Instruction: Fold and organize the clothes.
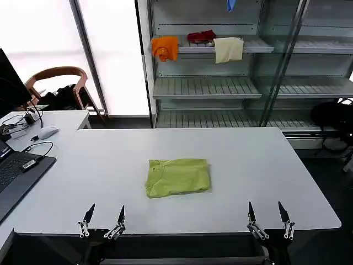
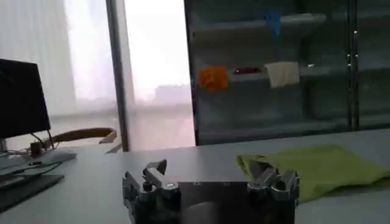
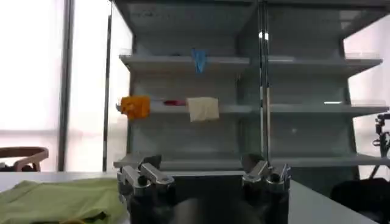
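The clothes, one lime yellow-green T-shirt [image 1: 177, 177], lie folded into a compact rectangle at the middle of the white table [image 1: 259, 165]. My left gripper [image 1: 105, 216] hangs open at the table's near edge, left of the shirt and apart from it. My right gripper [image 1: 268, 215] is open at the near edge on the right, also empty. The left wrist view shows the shirt [image 2: 317, 167] beyond the open left gripper [image 2: 210, 169]. The right wrist view has the shirt [image 3: 61, 198] off to the side of the open right gripper [image 3: 201, 165].
A laptop [image 1: 16, 171], cables and a mouse [image 1: 47, 132] sit at the table's left end. A wooden chair [image 1: 58, 83] stands behind. Metal shelves [image 1: 220, 83] at the back hold an orange cloth [image 1: 165, 47], a red item [image 1: 201, 36] and a cream cloth [image 1: 228, 49].
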`<state>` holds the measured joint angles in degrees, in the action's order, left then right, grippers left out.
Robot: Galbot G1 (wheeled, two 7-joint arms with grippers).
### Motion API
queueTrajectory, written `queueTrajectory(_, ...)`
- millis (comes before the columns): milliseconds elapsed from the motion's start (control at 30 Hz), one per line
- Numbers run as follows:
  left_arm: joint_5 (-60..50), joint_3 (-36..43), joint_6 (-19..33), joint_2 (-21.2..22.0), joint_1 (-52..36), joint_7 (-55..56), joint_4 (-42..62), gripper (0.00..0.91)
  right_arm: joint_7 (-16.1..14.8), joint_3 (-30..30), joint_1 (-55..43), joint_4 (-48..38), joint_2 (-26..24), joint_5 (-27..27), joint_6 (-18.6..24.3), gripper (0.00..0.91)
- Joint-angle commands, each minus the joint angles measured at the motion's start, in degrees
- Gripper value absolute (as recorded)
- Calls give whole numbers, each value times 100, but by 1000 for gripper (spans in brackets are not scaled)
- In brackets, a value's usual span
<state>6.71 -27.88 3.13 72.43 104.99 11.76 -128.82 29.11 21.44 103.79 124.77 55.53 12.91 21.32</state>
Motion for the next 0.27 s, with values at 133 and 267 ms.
queueTrajectory(133,-58,41,12,21,-15,-17,-8,907,21,16,34,-37,40,12,25,907)
queueTrajectory(267,-75,55,9,17,-21,-26,-5,907,3,21,33,-11,39,5,25,907)
